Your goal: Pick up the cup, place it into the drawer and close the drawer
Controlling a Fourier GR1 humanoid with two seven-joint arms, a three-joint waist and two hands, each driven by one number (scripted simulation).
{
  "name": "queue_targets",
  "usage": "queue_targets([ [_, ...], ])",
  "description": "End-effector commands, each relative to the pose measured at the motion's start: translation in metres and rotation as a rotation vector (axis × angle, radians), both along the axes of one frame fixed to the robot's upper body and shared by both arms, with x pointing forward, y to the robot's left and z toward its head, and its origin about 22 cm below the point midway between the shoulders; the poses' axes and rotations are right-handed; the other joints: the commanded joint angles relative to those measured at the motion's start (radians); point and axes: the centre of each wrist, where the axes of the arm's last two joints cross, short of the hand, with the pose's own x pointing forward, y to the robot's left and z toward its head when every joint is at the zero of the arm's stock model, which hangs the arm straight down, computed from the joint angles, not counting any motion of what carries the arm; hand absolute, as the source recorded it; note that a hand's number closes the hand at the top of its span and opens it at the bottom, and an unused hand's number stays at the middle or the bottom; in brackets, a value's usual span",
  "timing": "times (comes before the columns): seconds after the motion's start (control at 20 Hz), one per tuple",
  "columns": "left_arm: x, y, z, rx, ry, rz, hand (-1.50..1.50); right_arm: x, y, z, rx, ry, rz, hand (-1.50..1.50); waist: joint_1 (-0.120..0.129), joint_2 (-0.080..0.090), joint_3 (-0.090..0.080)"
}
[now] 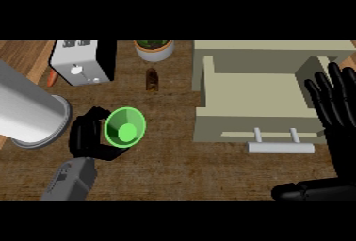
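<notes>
Green cup [125,127]: standing roughly upright, mouth toward view, on wooden counter [173,164], left of open beige drawer [254,106]. Left hand [90,136]: fingers curled round cup. Right hand [334,103]: fingers straight, spread, at drawer's right side. Behind: toaster [82,63], potted plant [154,49], brown bottle [151,78]; large metal cylinder [28,110] far left.

The brown counter top [173,164] looked like wood, grained and matt. The bright green cup [125,128] read as smooth plastic with a slight sheen. The big grey cylinder [28,113] at left looked like brushed metal, softly glossy. The white boxy toaster [80,63] had a smooth, satin casing with a black side. The beige open drawer [254,94] looked matt and painted, its pale bar handle [278,147] smooth. The black left hand [90,136] and black right hand [334,108] appeared matt, like rubber or plastic.
</notes>
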Motion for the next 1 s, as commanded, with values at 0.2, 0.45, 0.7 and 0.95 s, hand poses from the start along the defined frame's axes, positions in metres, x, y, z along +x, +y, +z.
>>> queue_targets([
  [0.2, 0.019, -0.06, 0.093, -0.025, -0.074, -0.11, 1.5, -0.001, -0.008, -0.004, -0.003, 0.028, 0.003, -1.5, -0.006, 0.002, 0.0],
  [0.45, 0.031, -0.057, 0.14, -0.023, -0.064, -0.124, 1.5, -0.016, -0.005, 0.006, -0.012, -0.007, 0.009, -1.5, -0.015, 0.005, -0.001],
  [0.7, 0.044, -0.097, 0.186, 0.011, -0.095, -0.12, 1.5, -0.01, -0.017, -0.022, -0.001, -0.019, -0.014, -1.5, -0.019, 0.006, -0.001],
  [0.95, 0.059, -0.128, 0.228, 0.049, -0.11, -0.123, 1.5, 0.02, -0.003, -0.015, 0.001, -0.012, -0.008, -1.5, -0.016, 0.007, -0.001],
])
